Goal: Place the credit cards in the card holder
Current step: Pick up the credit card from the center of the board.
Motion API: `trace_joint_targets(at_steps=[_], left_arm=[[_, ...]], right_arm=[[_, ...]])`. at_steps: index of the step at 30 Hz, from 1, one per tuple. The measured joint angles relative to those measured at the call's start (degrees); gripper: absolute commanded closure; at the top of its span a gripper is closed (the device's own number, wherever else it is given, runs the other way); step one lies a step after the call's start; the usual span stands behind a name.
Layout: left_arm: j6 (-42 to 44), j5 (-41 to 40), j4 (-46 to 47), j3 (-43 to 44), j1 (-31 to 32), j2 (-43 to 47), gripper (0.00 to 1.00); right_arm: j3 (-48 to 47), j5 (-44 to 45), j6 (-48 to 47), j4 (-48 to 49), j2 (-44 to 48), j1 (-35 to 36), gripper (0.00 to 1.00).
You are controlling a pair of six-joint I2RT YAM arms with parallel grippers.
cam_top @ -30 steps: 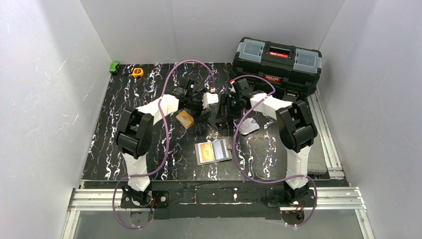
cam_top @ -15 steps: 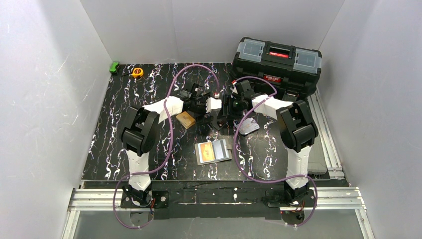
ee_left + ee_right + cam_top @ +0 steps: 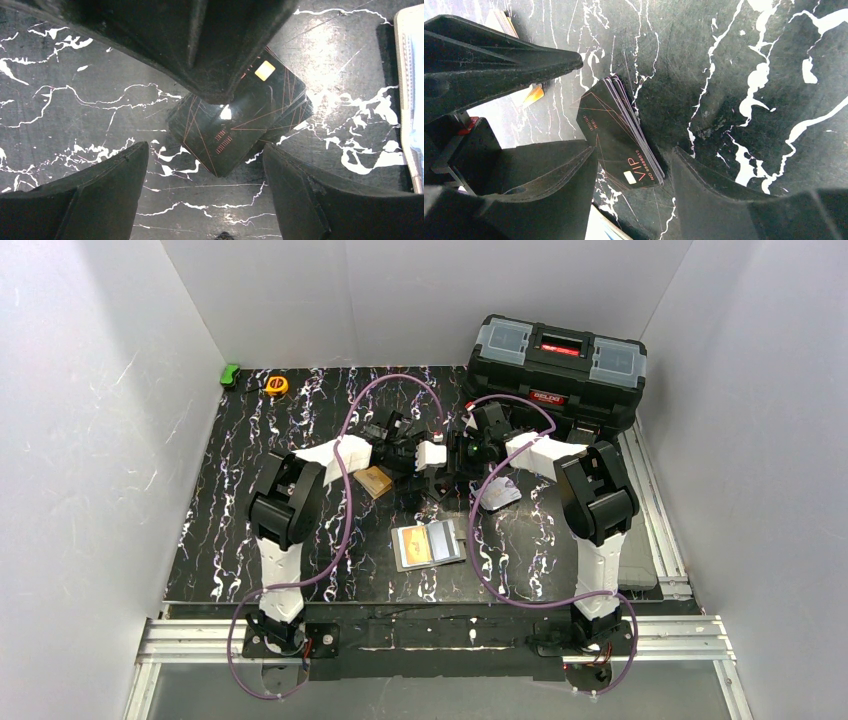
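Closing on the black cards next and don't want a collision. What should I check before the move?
1. Black card stack sits between the right gripper fingers: ok.
2. Right jaws are open, no pinch on the stack yet: ok.
3. Stack is squared up: not ok, the cards are slightly fanned.
4. Left gripper is open and empty: ok.
5. Clearance between the two grippers: not ok, both crowd the same stack, with a right finger hanging over it in the left wrist view.
6. Card holder lies open on the table, ready: ok.
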State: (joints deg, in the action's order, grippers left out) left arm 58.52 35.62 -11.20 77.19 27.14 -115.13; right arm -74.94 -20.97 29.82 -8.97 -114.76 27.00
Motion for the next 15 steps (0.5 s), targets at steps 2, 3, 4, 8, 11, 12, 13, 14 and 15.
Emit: trace_joint_targets(at_steps=[2, 3, 4, 8, 11, 12, 13, 14, 15], left_arm=[[0.74, 0.04, -0.96, 0.00, 0.00, -0.07, 0.17], [1.07, 0.09, -1.27, 0.00, 0.00, -0.07, 0.17], [1.49, 0.20, -1.66, 0.00, 0.00, -0.07, 0.17], [2.14, 0.39, -2.47, 0.00, 0.00, -0.07, 0.17], [2.14, 0.44, -2.47, 0.00, 0.00, -0.07, 0.17], [2.10, 0.42, -2.47, 0.00, 0.00, -0.07, 0.17], [2.05, 0.42, -2.47, 0.02, 0.00, -0.07, 0.17], [1.92, 0.44, -2.45, 0.02, 0.00, -0.07, 0.17], [1.88, 0.44, -2.45, 0.07, 0.00, -0.07, 0.17]], right_arm=[[0.17, -0.17, 0.04, 0.31, 0.00, 0.00, 0.37], [0.20, -0.20, 0.04, 0.33, 0.00, 0.00, 0.38], [0.22, -0.22, 0.09, 0.37, 0.00, 0.00, 0.38], [0.39, -0.24, 0.22, 0.63, 0.00, 0.00, 0.40], [0.50, -0.24, 0.24, 0.81, 0.00, 0.00, 0.41], [0.55, -0.24, 0.22, 0.85, 0.00, 0.00, 0.41], [0.59, -0.24, 0.22, 0.94, 0.00, 0.00, 0.41], [0.61, -0.26, 0.22, 1.01, 0.00, 0.00, 0.41], [0.66, -0.26, 0.22, 1.05, 0.00, 0.00, 0.41]])
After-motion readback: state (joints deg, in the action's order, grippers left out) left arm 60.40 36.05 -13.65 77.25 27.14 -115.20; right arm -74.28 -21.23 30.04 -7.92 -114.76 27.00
